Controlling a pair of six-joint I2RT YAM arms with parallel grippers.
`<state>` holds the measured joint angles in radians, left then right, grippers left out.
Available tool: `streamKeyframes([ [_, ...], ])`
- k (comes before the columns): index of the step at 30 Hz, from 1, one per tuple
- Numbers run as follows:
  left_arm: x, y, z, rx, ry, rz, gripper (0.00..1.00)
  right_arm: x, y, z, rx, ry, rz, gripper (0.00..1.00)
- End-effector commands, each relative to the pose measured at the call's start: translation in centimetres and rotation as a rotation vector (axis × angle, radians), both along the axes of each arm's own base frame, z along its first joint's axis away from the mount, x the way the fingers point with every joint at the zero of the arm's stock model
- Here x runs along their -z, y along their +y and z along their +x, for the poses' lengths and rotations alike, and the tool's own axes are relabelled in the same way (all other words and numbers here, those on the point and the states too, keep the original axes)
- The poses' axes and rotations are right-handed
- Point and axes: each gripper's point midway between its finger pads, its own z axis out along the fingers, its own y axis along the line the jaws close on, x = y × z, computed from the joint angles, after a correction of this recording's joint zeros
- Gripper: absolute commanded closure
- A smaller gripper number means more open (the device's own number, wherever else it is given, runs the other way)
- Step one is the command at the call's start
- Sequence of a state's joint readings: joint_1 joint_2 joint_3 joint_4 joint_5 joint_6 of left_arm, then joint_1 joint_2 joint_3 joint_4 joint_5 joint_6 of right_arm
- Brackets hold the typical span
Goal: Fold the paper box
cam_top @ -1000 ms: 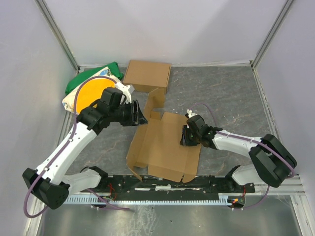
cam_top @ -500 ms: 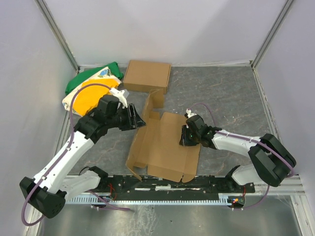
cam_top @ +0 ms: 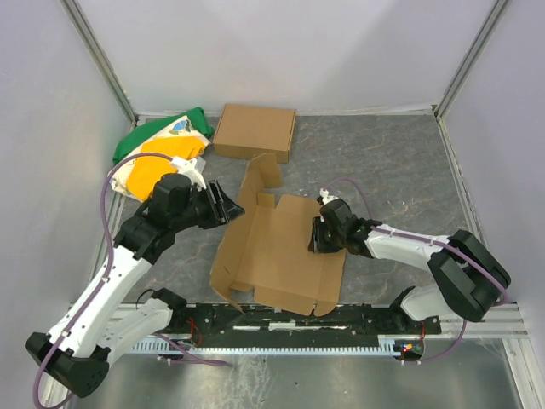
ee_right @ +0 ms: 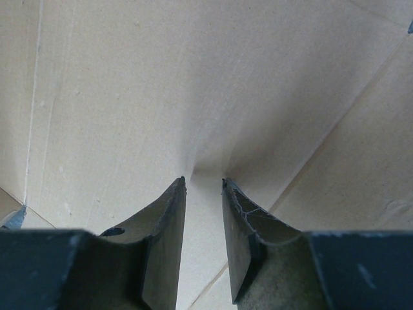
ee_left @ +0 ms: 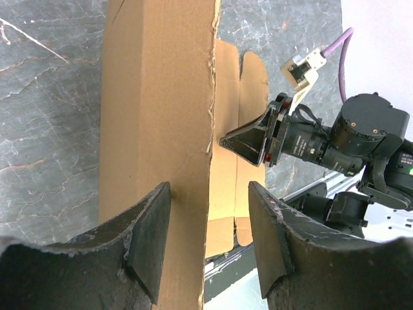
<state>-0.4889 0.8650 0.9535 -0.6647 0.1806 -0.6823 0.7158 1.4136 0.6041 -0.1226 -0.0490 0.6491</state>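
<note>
We are seeing the paper box (cam_top: pixel 277 260) lying mid-bench, its near edge beside the arms' rail (cam_top: pixel 289 324), with open bench (cam_top: pixel 392 170) to its right. A closed cardboard box (cam_top: pixel 254 132) is sitting just beyond its raised far flap, and a green, yellow and white bag (cam_top: pixel 140 141) is lying far left. The sheet's long axis is running near to far. The left fingers (ee_left: pixel 145 252) are standing spread, straddling the raised left wall's edge. The right fingers (ee_right: pixel 164 245) are narrowly parted, tips pressing the panel.
</note>
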Motion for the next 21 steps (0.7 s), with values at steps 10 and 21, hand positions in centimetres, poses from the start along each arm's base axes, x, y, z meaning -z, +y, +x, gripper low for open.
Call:
streamKeyframes([
  [10, 1.7, 0.3, 1.1, -0.041, 0.071, 0.058, 0.55, -13.5, 2.8, 4.2, -0.147, -0.203, -0.014, 0.40],
  [21, 0.7, 1.5, 1.8, -0.021, 0.060, 0.190, 0.73, -20.4, 5.0, 14.9, -0.369, -0.415, -0.238, 0.38],
])
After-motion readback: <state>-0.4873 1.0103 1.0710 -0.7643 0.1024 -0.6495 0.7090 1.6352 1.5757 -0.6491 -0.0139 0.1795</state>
